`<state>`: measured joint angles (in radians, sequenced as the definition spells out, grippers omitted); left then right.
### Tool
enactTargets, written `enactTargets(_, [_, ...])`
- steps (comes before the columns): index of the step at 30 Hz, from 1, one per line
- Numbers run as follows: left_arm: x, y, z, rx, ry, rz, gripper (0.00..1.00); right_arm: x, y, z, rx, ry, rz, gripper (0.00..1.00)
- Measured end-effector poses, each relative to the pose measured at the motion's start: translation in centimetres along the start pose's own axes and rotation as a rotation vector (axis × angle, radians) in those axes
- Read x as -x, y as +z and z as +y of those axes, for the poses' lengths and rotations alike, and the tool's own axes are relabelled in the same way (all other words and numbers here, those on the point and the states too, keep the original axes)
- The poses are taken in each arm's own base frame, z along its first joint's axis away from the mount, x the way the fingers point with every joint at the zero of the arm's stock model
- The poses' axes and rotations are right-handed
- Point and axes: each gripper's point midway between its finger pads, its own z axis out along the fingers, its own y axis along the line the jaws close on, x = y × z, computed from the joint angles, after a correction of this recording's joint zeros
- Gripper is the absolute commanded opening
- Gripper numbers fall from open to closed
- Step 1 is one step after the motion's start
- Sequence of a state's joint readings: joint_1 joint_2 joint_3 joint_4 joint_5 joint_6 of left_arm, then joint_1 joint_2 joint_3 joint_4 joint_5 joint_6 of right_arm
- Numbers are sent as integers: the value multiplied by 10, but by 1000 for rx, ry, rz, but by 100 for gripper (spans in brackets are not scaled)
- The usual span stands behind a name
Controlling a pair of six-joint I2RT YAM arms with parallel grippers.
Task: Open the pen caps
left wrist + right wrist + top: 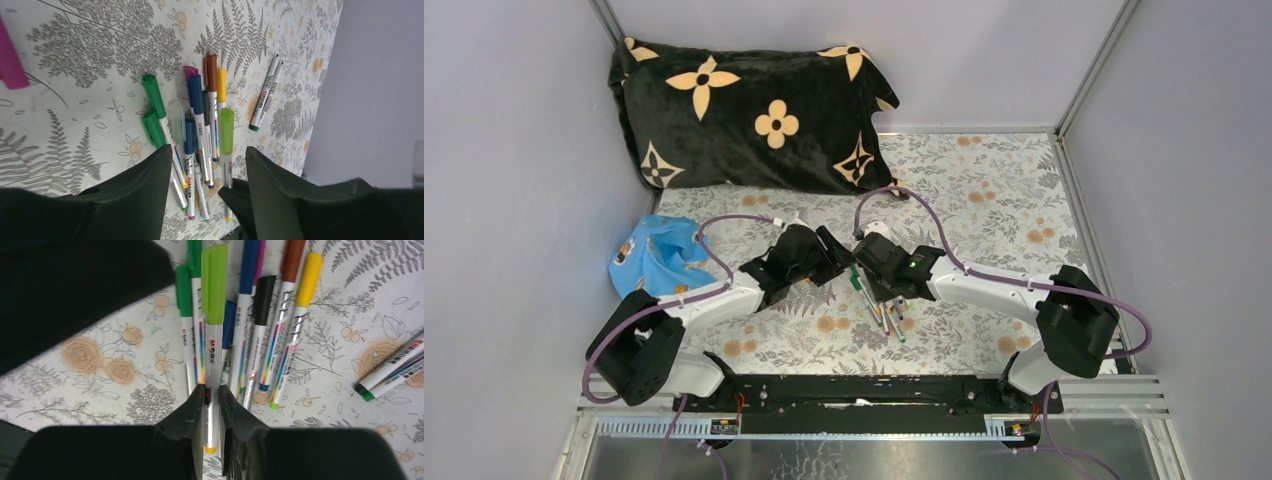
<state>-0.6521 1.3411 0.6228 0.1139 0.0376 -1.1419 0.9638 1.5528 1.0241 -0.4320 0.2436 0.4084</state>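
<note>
Several pens (pixel 200 125) with white-grey barrels and coloured caps lie bunched on the floral table; they also show in the top view (pixel 882 312). My right gripper (pixel 212 392) is shut on the barrel of a pen with a light green cap (pixel 214 285) and a yellow end. In the top view the right gripper (pixel 871 268) sits over the pile. My left gripper (pixel 209 150) is open, its jaws spread wide just short of that light green cap (pixel 226 130), touching nothing. In the top view the left gripper (pixel 832 256) faces the right one closely.
Two more pens (pixel 265 92) lie apart to the side of the pile. A magenta piece (pixel 10 62) lies at the left wrist view's edge. A black flowered pillow (pixel 744 110) lies at the back, a blue cloth (pixel 654 255) at the left. Grey walls enclose the table.
</note>
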Motion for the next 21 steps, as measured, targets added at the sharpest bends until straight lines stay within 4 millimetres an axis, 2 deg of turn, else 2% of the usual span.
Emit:
enactTargets(6, [-12,9,-5,-12,-31,29,62,7,-7,18,36,-5,-25,0])
enactTargets(12, [-17,17,-15,-28,-48,41,60,11,-9,24,50,-3,-38,0])
enactTargets(16, [-19,20,-17,-25,-58,49,54,10,-10,25,52,-5,-38,0])
enactTargets(21, [-19,21,-19,-23,-73,43,42,10,-10,26,52,-6,-38,0])
